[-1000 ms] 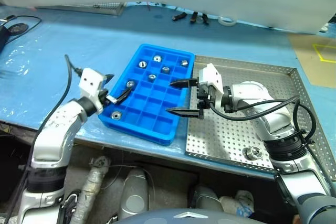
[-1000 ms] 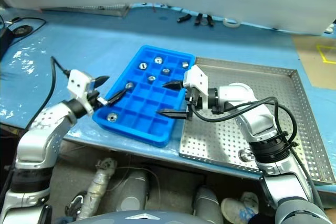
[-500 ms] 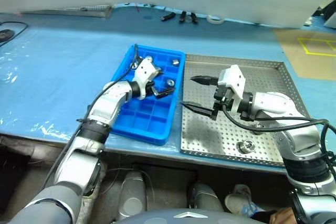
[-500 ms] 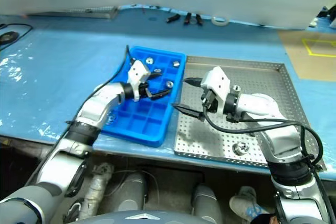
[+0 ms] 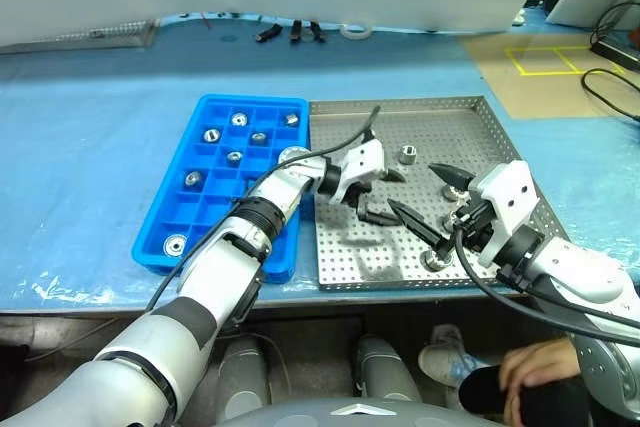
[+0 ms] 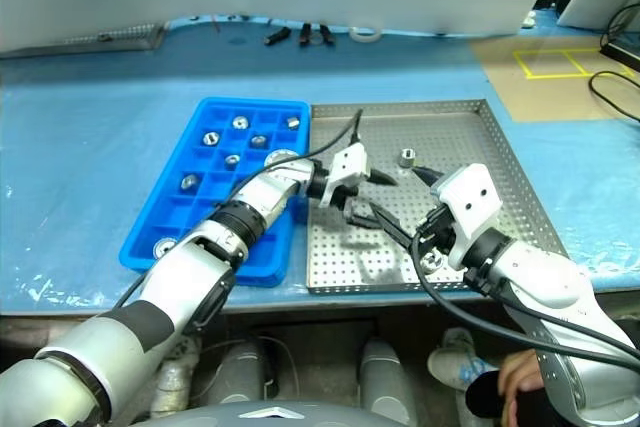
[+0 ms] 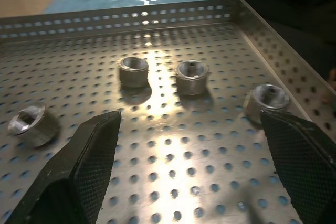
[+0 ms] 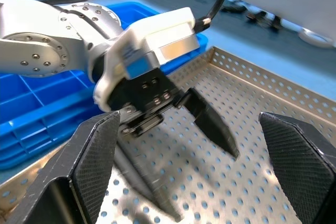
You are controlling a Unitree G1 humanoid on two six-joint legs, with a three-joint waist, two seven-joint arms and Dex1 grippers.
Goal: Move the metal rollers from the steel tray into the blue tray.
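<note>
Left hand [image 5: 378, 195], fingers spread and empty, hovers over the grey perforated steel tray [image 5: 480, 112], where four shiny silver metal rollers [image 7: 191, 77] remain; eight already sit in the adjoining bright blue compartmented plastic tray [image 5: 165, 202]; right hand [image 5: 432, 202] likewise spread.

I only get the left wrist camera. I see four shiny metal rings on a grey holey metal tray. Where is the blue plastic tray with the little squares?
Observer: The blue plastic tray lies right beside the grey perforated steel tray, on the robot's left.
Child: Are rings in it already?
Observer: Yes, eight shiny metal rings sit in its compartments, one in each.
Child: What is the other arm doing?
Observer: The right pincer hangs open over the steel tray, close to your open left pincer.
</note>
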